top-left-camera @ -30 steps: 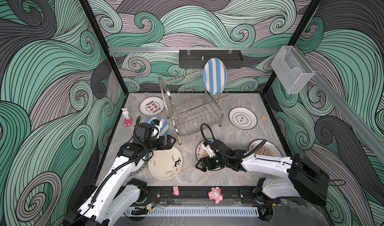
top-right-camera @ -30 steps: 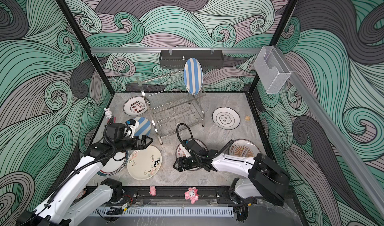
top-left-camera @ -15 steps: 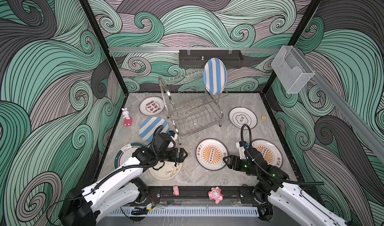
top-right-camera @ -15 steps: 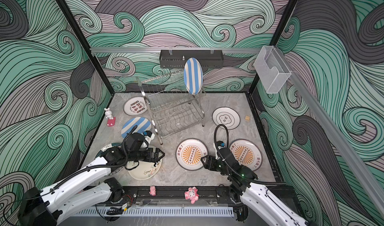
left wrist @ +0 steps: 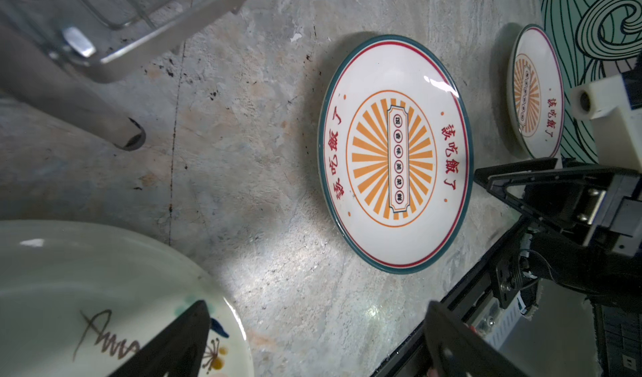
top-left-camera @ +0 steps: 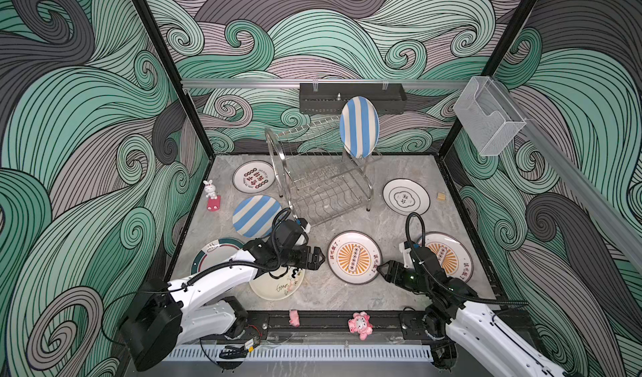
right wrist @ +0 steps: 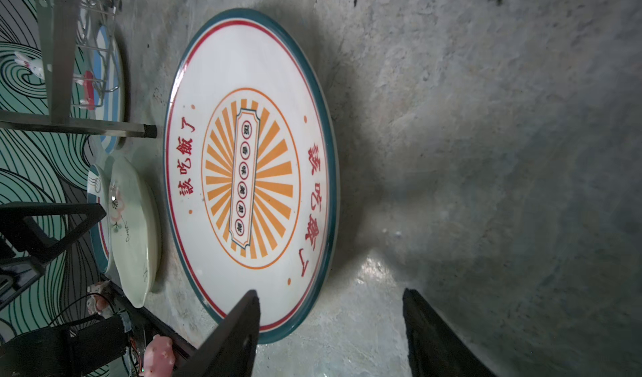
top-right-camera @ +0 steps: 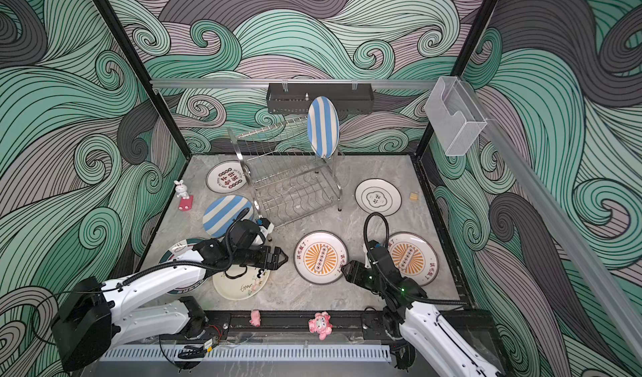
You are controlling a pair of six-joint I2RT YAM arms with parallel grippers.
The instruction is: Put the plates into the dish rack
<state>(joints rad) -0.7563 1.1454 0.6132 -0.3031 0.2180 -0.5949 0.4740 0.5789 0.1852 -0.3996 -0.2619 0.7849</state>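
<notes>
While plates (top-left-camera: 354, 258) lie flat | tabletop (top-left-camera: 382, 226) grey, seemingly stained | walls (top-left-camera: 312, 28) wave-patterned

Middle sunburst plate (left wrist: 394, 156) has 該吃飯了 in red on both sides of the orange rays, same text on the second sunburst plate (left wrist: 533, 90). Tiny circled characters down the centre strip, can't read them.

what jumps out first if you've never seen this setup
A blue-striped plate stands on edge on the top tier of the dish rack at the back, against swirling green wave walls. Near the front, the left gripper and right gripper, both open, flank an orange sunburst plate lying flat.
</notes>
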